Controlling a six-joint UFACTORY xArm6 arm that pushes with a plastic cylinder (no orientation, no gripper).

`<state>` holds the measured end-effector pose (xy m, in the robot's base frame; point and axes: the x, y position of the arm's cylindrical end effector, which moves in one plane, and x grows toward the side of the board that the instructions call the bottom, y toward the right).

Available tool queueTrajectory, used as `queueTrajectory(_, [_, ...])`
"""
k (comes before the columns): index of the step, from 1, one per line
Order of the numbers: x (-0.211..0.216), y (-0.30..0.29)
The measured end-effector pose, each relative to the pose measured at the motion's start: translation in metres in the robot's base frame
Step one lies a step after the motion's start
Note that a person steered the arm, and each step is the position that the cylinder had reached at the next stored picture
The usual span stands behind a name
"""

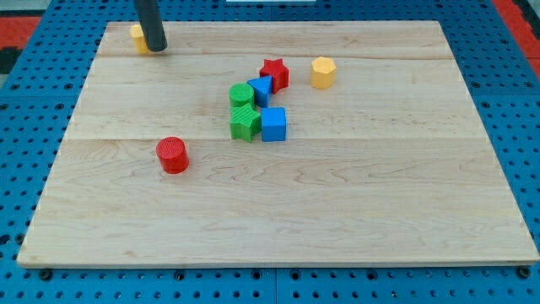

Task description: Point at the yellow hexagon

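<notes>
The yellow hexagon (322, 73) stands on the wooden board (278, 228) at the view's upper right of centre. My tip (157, 48) is down on the board near the view's top left corner, far to the left of the hexagon. It touches or nearly touches a second yellow block (137, 37), which the rod partly hides; I cannot make out that block's shape.
A cluster lies in the middle: a red star (274, 73), a blue block (261, 89), a green cylinder (241, 95), a green block (245, 122) and a blue cube (273, 124). A red cylinder (172, 154) stands alone at the left.
</notes>
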<state>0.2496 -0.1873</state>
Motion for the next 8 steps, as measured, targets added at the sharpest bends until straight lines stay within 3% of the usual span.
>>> queueTrajectory(3, [0.000,-0.010])
queueTrajectory(5, [0.013,0.028])
queueTrajectory(8, [0.018,0.030])
